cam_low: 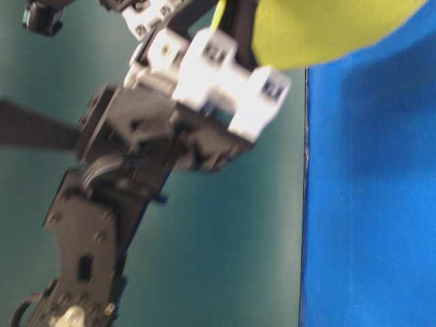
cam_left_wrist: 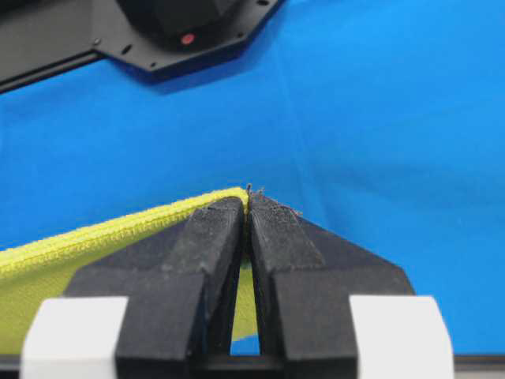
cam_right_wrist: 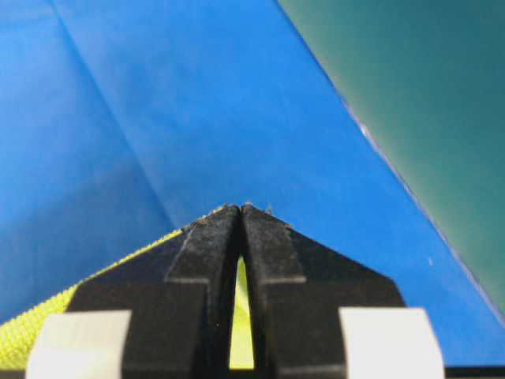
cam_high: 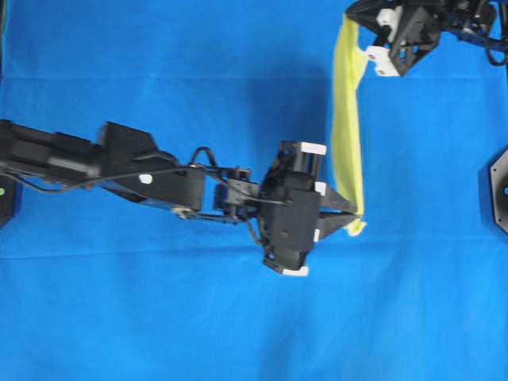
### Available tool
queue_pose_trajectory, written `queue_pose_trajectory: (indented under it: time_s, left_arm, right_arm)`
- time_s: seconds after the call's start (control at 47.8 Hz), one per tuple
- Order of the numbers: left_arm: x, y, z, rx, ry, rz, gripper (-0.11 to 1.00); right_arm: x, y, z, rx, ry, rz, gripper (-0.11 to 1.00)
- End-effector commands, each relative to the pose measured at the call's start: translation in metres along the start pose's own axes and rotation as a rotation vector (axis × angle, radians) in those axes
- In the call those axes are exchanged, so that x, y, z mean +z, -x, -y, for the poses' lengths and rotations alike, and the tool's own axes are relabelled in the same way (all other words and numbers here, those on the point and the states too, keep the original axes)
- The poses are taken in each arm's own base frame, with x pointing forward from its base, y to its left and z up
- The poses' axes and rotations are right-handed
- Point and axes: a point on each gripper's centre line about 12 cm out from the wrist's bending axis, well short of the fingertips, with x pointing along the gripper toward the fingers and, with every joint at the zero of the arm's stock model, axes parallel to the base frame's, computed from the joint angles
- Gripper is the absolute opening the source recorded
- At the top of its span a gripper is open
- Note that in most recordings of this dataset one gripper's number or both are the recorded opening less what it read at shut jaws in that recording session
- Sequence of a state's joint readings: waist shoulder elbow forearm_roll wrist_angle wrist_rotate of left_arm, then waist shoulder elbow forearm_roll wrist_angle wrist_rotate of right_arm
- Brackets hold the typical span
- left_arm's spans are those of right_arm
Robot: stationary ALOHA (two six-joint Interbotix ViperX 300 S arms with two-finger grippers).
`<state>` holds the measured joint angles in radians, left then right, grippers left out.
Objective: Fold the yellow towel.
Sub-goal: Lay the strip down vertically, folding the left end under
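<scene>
The yellow towel (cam_high: 348, 135) is held aloft above the blue counter (cam_high: 159, 317), stretched between 2 corners: the left claw (cam_high: 355, 216) and the right claw (cam_high: 367, 49) are each clamped shut on 1 (mid-lift, apparently). Next, a coordinated lowering and laying over is called for.

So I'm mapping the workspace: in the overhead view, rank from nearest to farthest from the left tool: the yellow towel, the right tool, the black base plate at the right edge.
1. yellow towel: pinched at its lower corner in the left tool.
2. black base plate: to its right, at the frame edge.
3. right tool: top of frame, holding the towel's other end.
</scene>
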<state>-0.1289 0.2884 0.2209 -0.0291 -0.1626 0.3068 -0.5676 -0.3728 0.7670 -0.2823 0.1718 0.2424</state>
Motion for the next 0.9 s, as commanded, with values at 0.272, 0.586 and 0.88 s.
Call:
queue_pose_trajectory:
  time_s: [0.272, 0.586, 0.88]
  left_arm:
    - [-0.017, 0.012, 0.02, -0.04, 0.112, -0.052, 0.02]
    - [-0.055, 0.044, 0.037, -0.07, 0.182, -0.151, 0.02]
    - [-0.066, 0.051, 0.037, -0.067, 0.201, -0.176, 0.02]
  right_arm:
    - [-0.007, -0.037, 0.001, 0.015, -0.004, 0.002, 0.03]
    - [0.008, -0.087, -0.024, 0.079, 0.019, 0.009, 0.03]
    - [0.008, -0.111, -0.034, 0.095, 0.032, -0.01, 0.03]
